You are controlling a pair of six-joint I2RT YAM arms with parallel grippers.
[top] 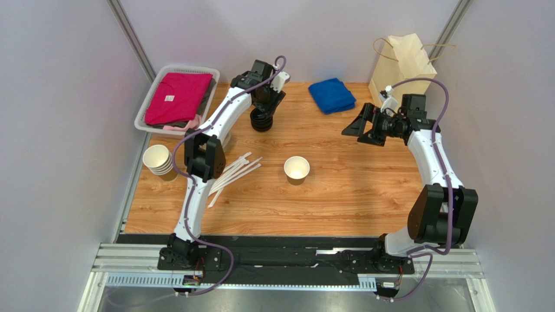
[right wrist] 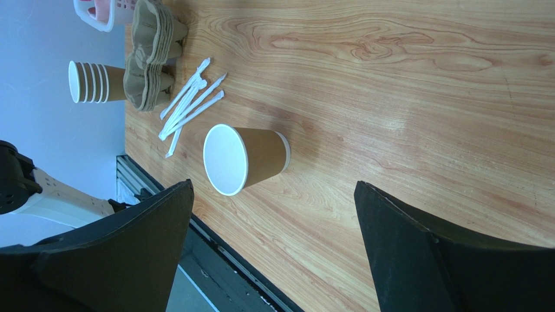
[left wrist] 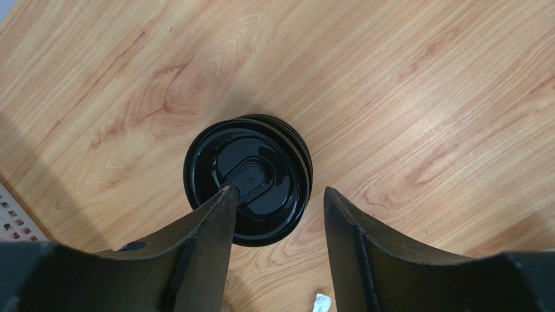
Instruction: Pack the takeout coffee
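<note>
Two robot arms work a wooden counter (top: 352, 188) where 1 tan paper cup (top: 297, 170) stands upright at the centre, its white inside showing, well apart from both arms. The left tool (left wrist: 277, 192) hangs tilted over 1 stack of black lids (left wrist: 260, 162) at the cup's 11 o'clock. Its 2 fingers are partly spread and grip nothing, with 1 tip over the top lid's middle; whether it touches the lid cannot be told. The right tool (right wrist: 273, 184) hovers at the cup's 2 o'clock, spread wide and carrying nothing. At 9 o'clock lies 1 nested stack of cups (top: 159, 160), about 5 rims showing, beside 1 stack of brown pulp carriers (right wrist: 150, 55). Roughly 6 white stirrers (top: 234, 172) lie scattered between those and the lone cup. Along the far edge sit 1 white basket (top: 144, 112) holding several garments, a bright pink one on top, at 10 o'clock, 1 folded blue cloth (top: 331, 95) at 1 o'clock, and 1 cream paper bag (top: 404, 62) at 1 o'clock.
</note>
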